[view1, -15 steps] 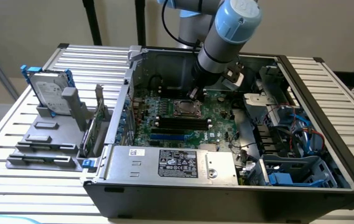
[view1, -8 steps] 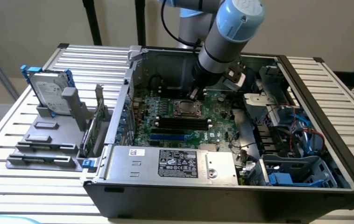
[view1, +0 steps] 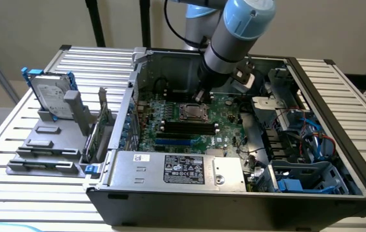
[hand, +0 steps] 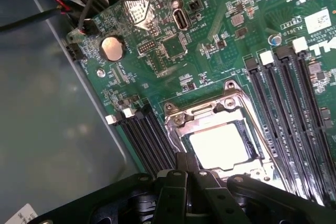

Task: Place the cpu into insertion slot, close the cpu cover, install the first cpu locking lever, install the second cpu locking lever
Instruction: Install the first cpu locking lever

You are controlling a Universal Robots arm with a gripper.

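One robot arm reaches down into an open computer case (view1: 337,145) that lies on its side on your slatted desk (view1: 15,125), so the green motherboard (view1: 225,128) faces up and can be reached from above. You see the gripper (hand: 186,169) low over the board, its dark tips just at the far edge of the insertion slot (hand: 215,140) — whether they touch the metal cannot be told. The jaws look pressed together, with nothing visible between them.

The cpu (hand: 218,145) sits inside the slot: a small, flat square with a pale, glare-washed face, lying level within the silver rim. The cpu cover (hand: 176,129) appears to be down around it as a thin metal frame, the chip showing through its central window, so placing looks done. Whether either locking lever is latched cannot be made out. Long black memory slots (hand: 294,103) run beside the socket — keep those apart in your mind
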